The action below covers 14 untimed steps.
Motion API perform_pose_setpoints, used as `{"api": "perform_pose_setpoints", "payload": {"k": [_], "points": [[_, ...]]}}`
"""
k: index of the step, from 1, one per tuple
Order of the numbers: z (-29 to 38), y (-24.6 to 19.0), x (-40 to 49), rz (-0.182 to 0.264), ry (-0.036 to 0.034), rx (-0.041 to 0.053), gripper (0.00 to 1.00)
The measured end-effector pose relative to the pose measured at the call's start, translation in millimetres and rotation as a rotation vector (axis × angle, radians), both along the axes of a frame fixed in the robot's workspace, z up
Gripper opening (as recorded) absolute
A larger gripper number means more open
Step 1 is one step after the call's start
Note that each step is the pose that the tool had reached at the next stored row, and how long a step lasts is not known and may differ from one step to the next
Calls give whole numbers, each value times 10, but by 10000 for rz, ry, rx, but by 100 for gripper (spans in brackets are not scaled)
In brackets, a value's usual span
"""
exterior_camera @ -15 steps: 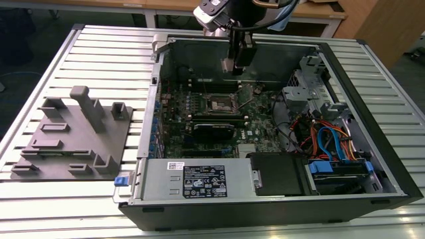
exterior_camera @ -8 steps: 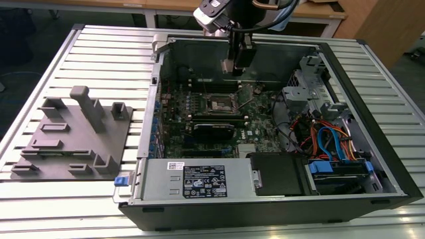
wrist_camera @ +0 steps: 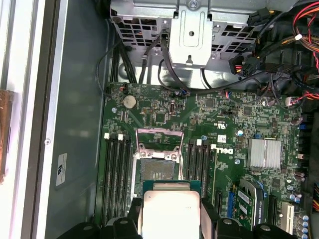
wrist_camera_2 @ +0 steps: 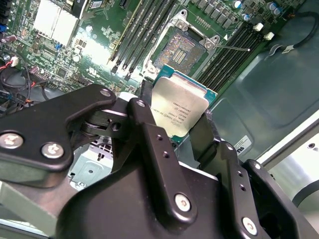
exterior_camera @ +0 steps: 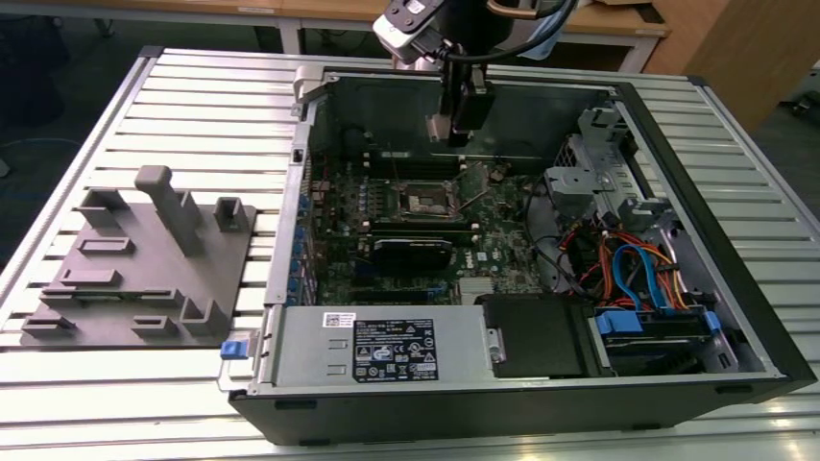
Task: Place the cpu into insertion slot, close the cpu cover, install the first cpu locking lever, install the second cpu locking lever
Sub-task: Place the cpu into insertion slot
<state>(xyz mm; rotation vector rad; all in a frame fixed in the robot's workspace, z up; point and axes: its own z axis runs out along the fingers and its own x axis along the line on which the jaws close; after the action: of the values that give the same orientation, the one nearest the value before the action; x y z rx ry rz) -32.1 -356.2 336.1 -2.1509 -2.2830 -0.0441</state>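
My gripper (exterior_camera: 460, 123) hangs inside the open computer case, above the far part of the green motherboard (exterior_camera: 336, 252). It is shut on the cpu (wrist_camera_2: 178, 105), a small square chip with a silvery top, held by two opposite edges between the black fingers (wrist_camera_2: 145, 119). In both wrist views the cpu (wrist_camera: 169, 210) hovers a short way off the insertion slot (wrist_camera: 157, 170), apart from it. The slot (wrist_camera_2: 185, 49) lies bare, its dark centre exposed. The cpu cover (wrist_camera: 157, 133) stands swung open at the slot's far edge. A thin metal lever (wrist_camera_2: 233, 48) sticks out beside the socket.
Long black memory slots (wrist_camera: 115, 172) flank the socket on both sides. A silver heat sink (wrist_camera: 264, 152) and a drive cage (wrist_camera: 192, 30) with cables sit nearby. On the exterior view's left, a grey fixture (exterior_camera: 141, 259) rests on the slatted table. A power supply (exterior_camera: 372, 351) fills the case's near side.
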Motion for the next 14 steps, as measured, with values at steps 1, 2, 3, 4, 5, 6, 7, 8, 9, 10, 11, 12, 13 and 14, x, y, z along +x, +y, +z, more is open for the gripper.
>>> {"api": "perform_pose_setpoints", "payload": {"k": [1, 2, 3, 4, 5, 6, 7, 8, 9, 10, 11, 12, 13, 14], "points": [[-1, 0, 0, -1, 0, 0, 54], [-4, 0, 0, -9, -1, 2, 54], [-9, 1, 0, -38, -2, 3, 54], [-17, 2, 0, -64, -1, 2, 54], [-29, 4, 0, -80, 0, 2, 54], [-47, 6, 0, -85, -1, 2, 54], [-64, 9, 0, -89, -1, 1, 54], [-83, 13, -1, -92, 0, 0, 54], [-101, 20, 0, -94, 0, -2, 54], [-119, 28, 0, -108, 0, -2, 54], [-138, 37, 0, -136, 0, -5, 54], [-156, 46, 0, -178, 0, -7, 54], [-173, 54, 0, -211, 0, -9, 54], [-193, 59, -1, -229, -1, -8, 54]]}}
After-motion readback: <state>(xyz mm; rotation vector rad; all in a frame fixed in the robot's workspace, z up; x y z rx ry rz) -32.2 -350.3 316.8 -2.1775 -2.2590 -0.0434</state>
